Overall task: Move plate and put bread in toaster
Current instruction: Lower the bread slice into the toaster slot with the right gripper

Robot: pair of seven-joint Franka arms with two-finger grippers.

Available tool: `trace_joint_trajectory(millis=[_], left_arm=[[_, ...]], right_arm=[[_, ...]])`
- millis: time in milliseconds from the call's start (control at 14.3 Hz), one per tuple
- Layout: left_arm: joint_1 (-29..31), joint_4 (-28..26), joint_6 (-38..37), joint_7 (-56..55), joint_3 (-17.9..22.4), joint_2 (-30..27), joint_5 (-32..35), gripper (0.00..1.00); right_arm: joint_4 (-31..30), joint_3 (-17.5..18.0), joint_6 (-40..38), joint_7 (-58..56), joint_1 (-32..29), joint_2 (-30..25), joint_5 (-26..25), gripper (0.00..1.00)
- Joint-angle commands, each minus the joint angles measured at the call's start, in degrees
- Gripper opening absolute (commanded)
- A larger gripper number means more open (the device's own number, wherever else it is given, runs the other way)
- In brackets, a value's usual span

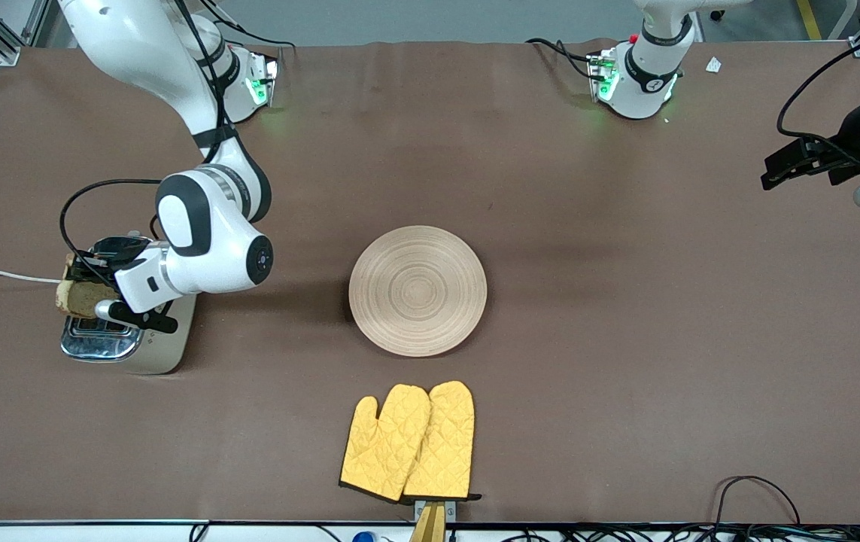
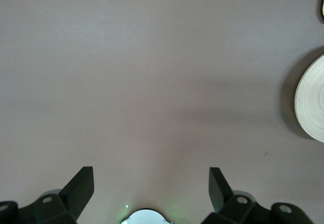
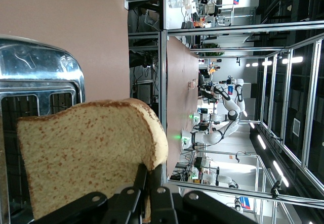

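Front view: we see right gripper (image 1: 98, 290) clamped on bread (image 1: 77, 295) over toaster (image 1: 125, 342); left gripper (image 2: 151, 186) waits w/ fingers apart above tabletop (image 1: 625, 316).

The plate (image 1: 417, 290) looks like pale matt wood, turned with fine ring grooves. The toaster (image 1: 123, 342) has a mirror-bright chrome top (image 3: 40, 64) and smooth, satin cream sides. The bread (image 3: 86, 150) is porous and speckled, with a darker, drier crust. The oven mitts (image 1: 408, 442) are quilted yellow cloth (black trim along the cuffs). The table cover (image 1: 625, 316) is brown, matt and slightly creased.
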Motion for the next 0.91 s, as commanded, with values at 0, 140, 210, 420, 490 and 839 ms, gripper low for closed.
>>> trace_joint_trajectory(millis=[0,140,210,420,490,839], left_arm=[[0.2,0.0,0.3,-0.4,-0.3,-0.3,-0.5,1.00],[0.2,0.0,0.3,-0.4,-0.4,-0.3,-0.5,1.00],[0.2,0.0,0.3,-0.4,-0.4,-0.3,-0.5,1.00],[0.1,0.1,0.3,-0.4,-0.4,-0.3,-0.4,1.00],[0.1,0.1,0.3,-0.4,-0.4,-0.3,-0.4,1.00],[0.1,0.1,0.3,-0.4,-0.4,-0.2,-0.2,1.00]], right_arm=[[-2.9,0.8,2.0,1.3,-0.9,-2.5,-1.7,0.00],[-2.7,0.8,2.5,1.3,-1.0,-2.2,-1.9,0.00],[-2.7,0.8,2.7,1.3,-1.0,-2.2,-1.9,0.00],[-2.3,0.8,3.3,1.3,-1.2,-2.0,-2.9,0.00],[-2.3,0.8,3.6,1.3,-1.2,-2.0,-2.9,0.00],[-2.4,0.8,3.3,4.6,-1.0,-1.7,-2.8,0.00]])
